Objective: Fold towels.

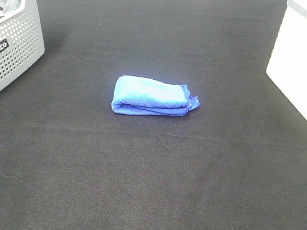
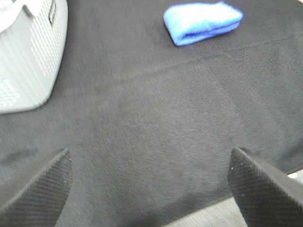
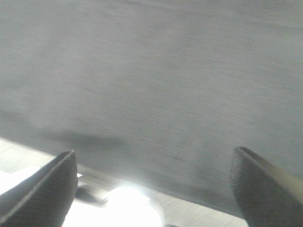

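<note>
At nine to ten o'clock of the table sits the grey basket [image 1: 10,39] with light cloth inside; leave it alone. The left gripper [image 2: 149,189] is released, fingers wide apart and empty, hovering over bare black mat [image 1: 134,190] well short of the towel [image 1: 152,97]. The towel lies at centre, already folded into a compact bundle, hem ends toward three o'clock. My judgement: folding looks complete or nearly so; if you tidy it, pinch the loose hem corner only and press flat. The right gripper [image 3: 154,189] is likewise released and empty, near the mat's edge.
</note>
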Controlling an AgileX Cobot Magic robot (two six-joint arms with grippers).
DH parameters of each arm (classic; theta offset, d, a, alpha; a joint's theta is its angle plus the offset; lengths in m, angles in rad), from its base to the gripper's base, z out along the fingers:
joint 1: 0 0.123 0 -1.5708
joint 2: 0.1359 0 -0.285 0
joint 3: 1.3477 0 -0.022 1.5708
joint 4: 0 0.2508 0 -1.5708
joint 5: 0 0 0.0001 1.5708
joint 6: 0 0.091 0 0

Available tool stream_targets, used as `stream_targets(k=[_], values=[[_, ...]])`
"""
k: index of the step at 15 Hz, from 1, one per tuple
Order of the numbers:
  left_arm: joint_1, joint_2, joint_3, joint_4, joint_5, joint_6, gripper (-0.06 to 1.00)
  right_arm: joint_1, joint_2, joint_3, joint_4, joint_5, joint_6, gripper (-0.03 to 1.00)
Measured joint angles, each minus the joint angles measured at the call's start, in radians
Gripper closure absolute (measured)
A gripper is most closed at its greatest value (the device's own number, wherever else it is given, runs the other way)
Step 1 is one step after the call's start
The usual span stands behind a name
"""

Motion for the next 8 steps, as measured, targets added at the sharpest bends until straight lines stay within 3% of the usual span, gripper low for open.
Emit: stream_targets(k=[5, 8], values=[[0.0, -0.106, 0.145, 0.022, 0.005, 0.03, 0.1, 0.001, -0.225, 0.076, -0.111, -0.002, 0.0, 0.15], [0.0, -0.106, 0.16, 0.017, -0.062, 0.059, 0.1, 0.001, -0.237, 0.085, -0.129, -0.022, 0.0, 0.15]])
